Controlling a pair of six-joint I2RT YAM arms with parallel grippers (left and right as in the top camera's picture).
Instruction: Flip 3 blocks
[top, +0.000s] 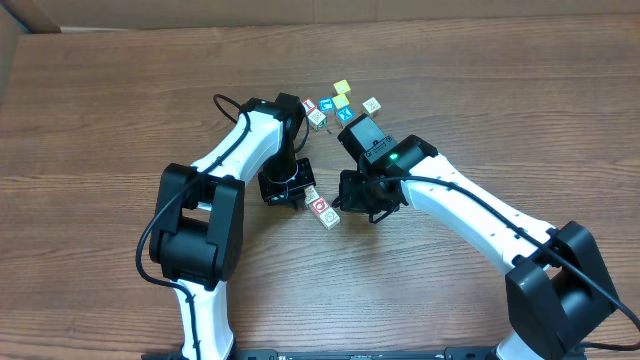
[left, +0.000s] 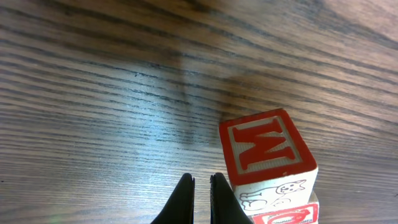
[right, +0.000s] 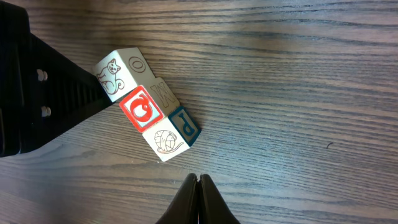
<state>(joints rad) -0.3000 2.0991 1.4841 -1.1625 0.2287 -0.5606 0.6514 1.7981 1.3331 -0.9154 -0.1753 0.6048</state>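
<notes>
Left fingers (left: 186, 200) are drawn together with only a sliver of gap, pinching nothing. They hang low over the counter (top: 100, 120), just beside the cat block (left: 267, 149), whose red-letter side faces them. Right fingers (right: 193, 202) are pressed tight, likewise empty, near the yarn block (right: 165, 140) at the opposite end. The three blocks (top: 320, 207) lie in a short diagonal row between the two arms, face touching face: cat block, ring block (right: 142, 107), yarn block, the last showing a blue letter on its side. Spare cubes (top: 342, 101) sit in a loose cluster well apart, toward the far edge.

Judgement: no flip appears to be under way, and the step in hand is the approach to a first block. To do it well, spread the fingers before descending — closed tips would only shove the row. Begin with an end block, which has three open sides, whereas the ring block is hemmed in on two. Pinch across two opposite free faces, lift clear of the neighbour, and roll the wrist until a different face is uppermost. Then set the block down flat, apart from the row. Work one arm at a time — the arms stand close, and the left arm's body is all but touching the cat block. A double reach risks collision or scattering the row.
</notes>
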